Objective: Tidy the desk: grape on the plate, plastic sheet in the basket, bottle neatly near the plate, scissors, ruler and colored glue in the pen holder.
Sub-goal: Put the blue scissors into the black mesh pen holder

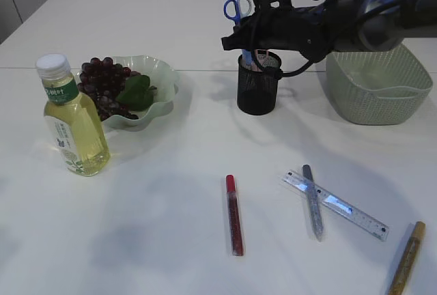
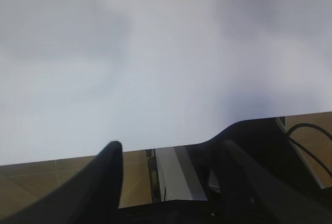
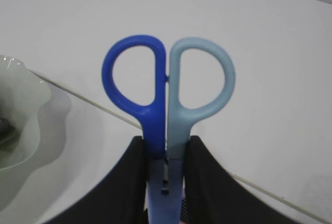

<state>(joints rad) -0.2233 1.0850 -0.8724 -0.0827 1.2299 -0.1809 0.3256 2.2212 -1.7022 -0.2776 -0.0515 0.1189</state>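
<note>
Gold glue stick [image 1: 407, 257], red glue stick [image 1: 234, 214], grey glue stick [image 1: 313, 201] crossing ruler [image 1: 336, 204] near front edge, bottle [image 1: 71, 117] beside grape plate [image 1: 158, 76], right gripper [image 3: 165, 182] clamped on scissors [image 3: 167, 94] above pen holder [image 1: 258, 91], basket [image 1: 377, 85] right, left gripper [image 2: 171, 156] jaws apart, empty.

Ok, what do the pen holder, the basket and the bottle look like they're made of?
Pen holder: black wire mesh, likely metal, since light shows through it. Basket: pale green woven-pattern walls, probably moulded plastic, matte. Bottle: clear glossy plastic by the look, yellow liquid visible inside, white ribbed cap.
</note>
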